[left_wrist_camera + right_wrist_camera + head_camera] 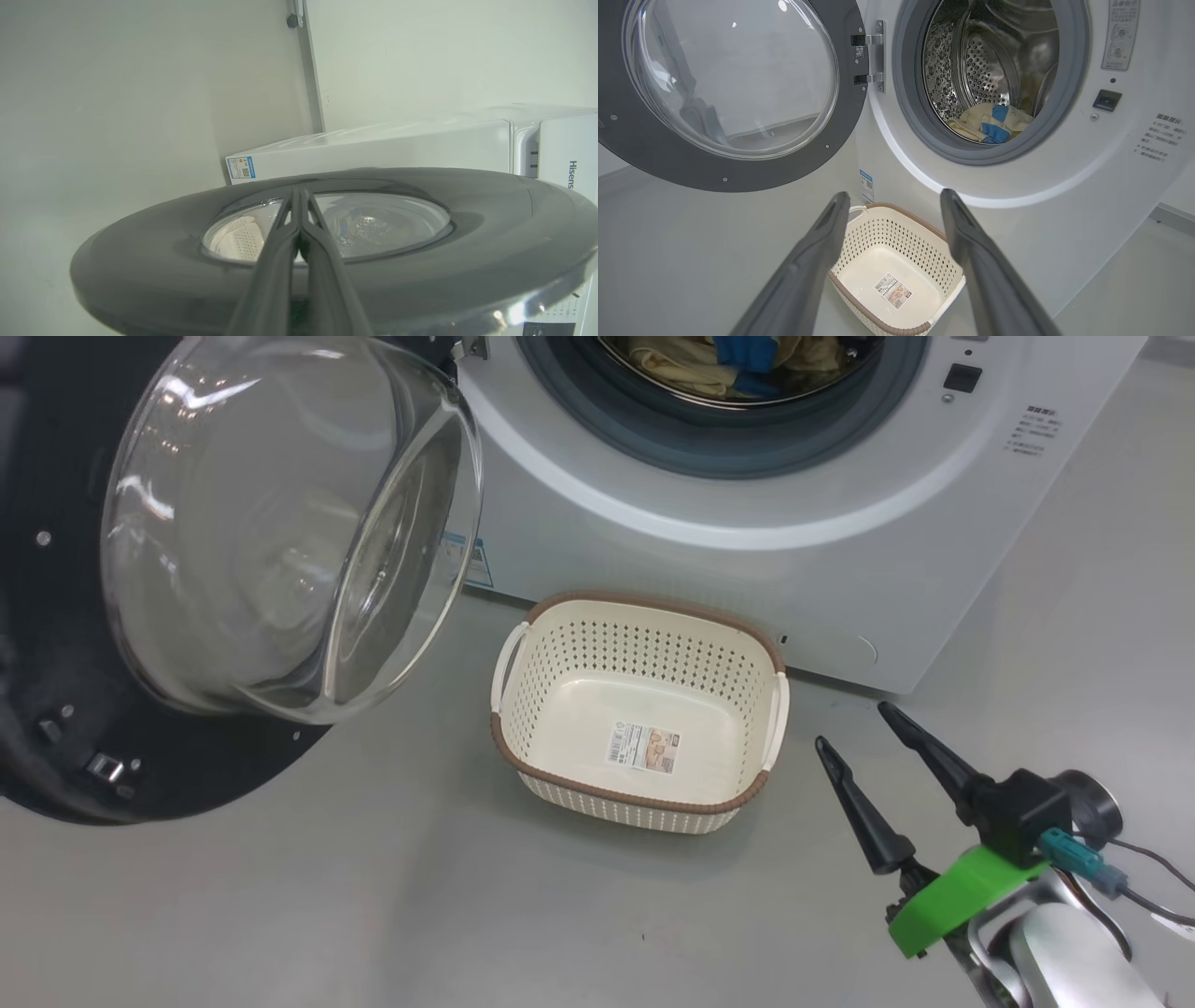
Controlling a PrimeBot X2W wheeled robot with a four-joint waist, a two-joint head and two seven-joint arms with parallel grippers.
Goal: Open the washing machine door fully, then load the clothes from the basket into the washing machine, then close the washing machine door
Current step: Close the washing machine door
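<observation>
The washing machine door stands swung open to the left of the washing machine, with its glass dome facing me. In the drum lie the pale yellow and blue clothes, also seen at the head view's top edge. The cream basket sits on the floor before the machine with just its label sticker inside. My right gripper hovers open, right of the basket. My left gripper is shut at the door's outer face, tips near the glass edge; contact is unclear.
The metal hinge holds the door at the machine's left side. A blue sticker sits low on the front panel. Grey floor spreads around the basket. A pale wall stands behind the machine.
</observation>
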